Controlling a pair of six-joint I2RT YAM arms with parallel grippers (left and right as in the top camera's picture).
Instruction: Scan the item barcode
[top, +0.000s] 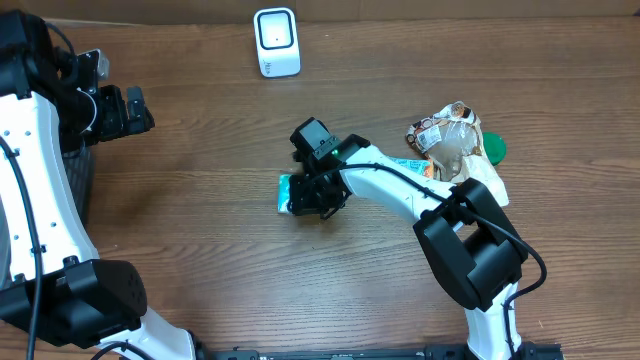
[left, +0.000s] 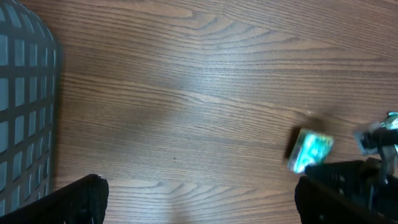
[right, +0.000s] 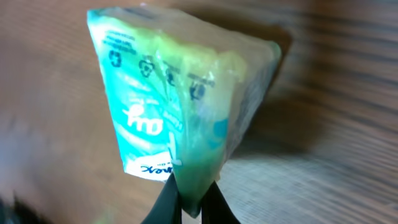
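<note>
item: green packet, middle of table | right gripper: fingers pinching its edge | left gripper: fingers spread wide, empty, far left | done: packet grabbed | left to do: bring it to white scanner, far side

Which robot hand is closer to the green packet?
Right. The right hand is pinching the green packet; the left hand hangs open far away, near the basket.
</note>
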